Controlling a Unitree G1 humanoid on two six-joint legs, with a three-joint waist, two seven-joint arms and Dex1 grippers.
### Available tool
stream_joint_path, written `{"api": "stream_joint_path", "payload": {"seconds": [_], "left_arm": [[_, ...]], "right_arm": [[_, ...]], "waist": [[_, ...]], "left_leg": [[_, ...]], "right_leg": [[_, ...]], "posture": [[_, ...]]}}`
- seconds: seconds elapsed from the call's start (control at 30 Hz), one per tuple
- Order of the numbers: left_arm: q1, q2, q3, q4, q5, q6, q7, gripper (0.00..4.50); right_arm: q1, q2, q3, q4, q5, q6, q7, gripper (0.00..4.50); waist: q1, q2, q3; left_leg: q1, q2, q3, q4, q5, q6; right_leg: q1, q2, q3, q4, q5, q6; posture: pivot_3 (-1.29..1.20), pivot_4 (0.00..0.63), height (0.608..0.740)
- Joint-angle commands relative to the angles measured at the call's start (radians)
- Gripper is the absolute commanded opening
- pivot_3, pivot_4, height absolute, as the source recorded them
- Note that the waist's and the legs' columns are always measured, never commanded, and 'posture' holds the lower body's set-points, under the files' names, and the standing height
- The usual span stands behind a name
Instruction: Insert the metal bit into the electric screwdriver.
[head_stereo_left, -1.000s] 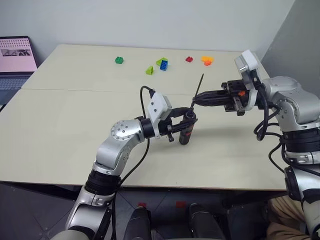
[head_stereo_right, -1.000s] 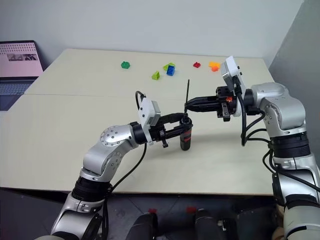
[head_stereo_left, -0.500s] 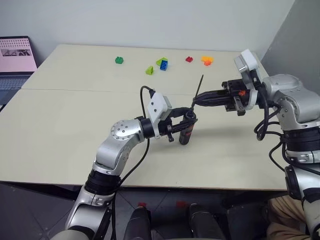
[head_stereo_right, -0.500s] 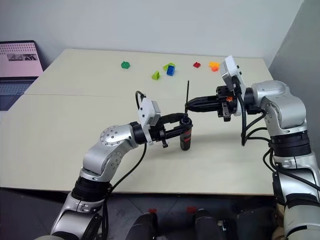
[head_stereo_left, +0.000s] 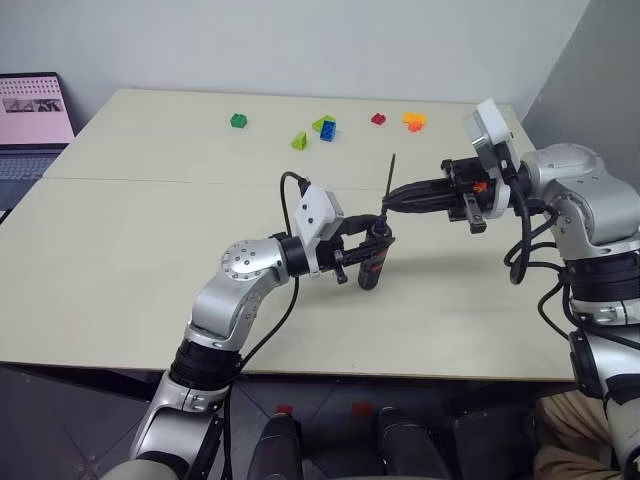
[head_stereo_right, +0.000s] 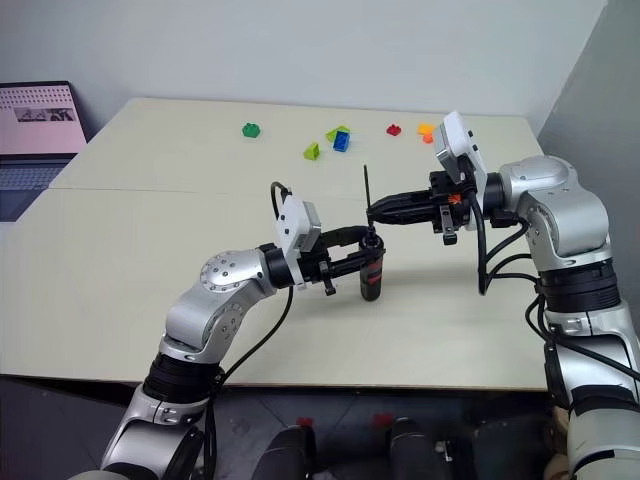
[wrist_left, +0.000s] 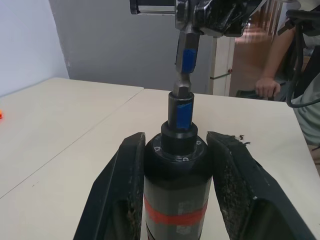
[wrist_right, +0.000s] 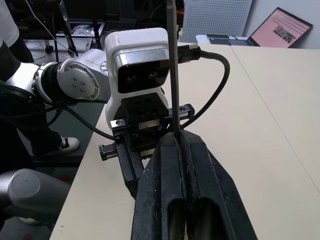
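You are looking at a wide pale table (head_stereo_left: 120, 250) by a grey wall, with little coloured toy bricks (head_stereo_left: 326, 127) sitting far back. Your left gripper (head_stereo_left: 378, 240) is squeezing the slim black electric screwdriver (head_stereo_left: 372, 262) upright. Your right gripper (head_stereo_left: 388, 203) is pinching the thin grey metal bit (head_stereo_left: 391, 172) low on its shaft.

A pale beige table (head_stereo_left: 150, 230) occupies most of the head views; a seam runs across its top, dividing a far section from a near one. Behind it stands a plain light grey-white wall (head_stereo_left: 300, 40), with a darker grey panel (head_stereo_left: 590, 70) at the right edge. An open laptop (head_stereo_left: 30, 125) sits beyond the table's left end, its screen showing a pink page. Below the near table edge lies dark grey floor (head_stereo_left: 60, 420). The right wrist view shows a white perforated board (wrist_right: 217, 17) in the background. The left wrist view shows a seated person (wrist_left: 280, 65) beyond the table, near a lit doorway.
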Motion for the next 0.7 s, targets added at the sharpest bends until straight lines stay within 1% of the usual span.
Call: {"api": "stream_joint_path", "payload": {"seconds": [0.03,0.33,0.7], "left_arm": [[-0.001,0.007,-0.011,0.001,0.005,0.005,-0.002,1.57],[0.0,0.007,-0.011,-0.001,0.004,0.004,-0.003,1.57],[-0.006,0.005,0.002,0.012,0.004,0.002,0.007,1.57]], "right_arm": [[-0.001,-0.016,0.03,0.006,-0.023,0.018,0.017,0.0],[0.009,-0.001,0.018,0.013,0.002,0.081,-0.007,0.0],[0.027,0.033,-0.022,0.015,0.022,0.098,-0.058,0.0]], "waist": [[0.0,0.0,0.0],[0.0,0.0,0.0],[0.0,0.0,-0.001]], "left_leg": [[0.0,0.0,0.0,0.0,0.0,0.0],[0.0,0.0,0.0,0.001,0.0,0.0],[0.001,0.0,0.0,0.001,0.0,0.0]], "right_leg": [[0.0,0.0,0.0,0.0,0.0,0.0],[0.001,0.0,0.0,0.0,0.0,0.0],[0.001,0.0,0.0,0.0,0.0,-0.001]], "posture": [[0.0,0.15,0.74],[0.0,0.15,0.74],[0.0,0.15,0.74]]}}
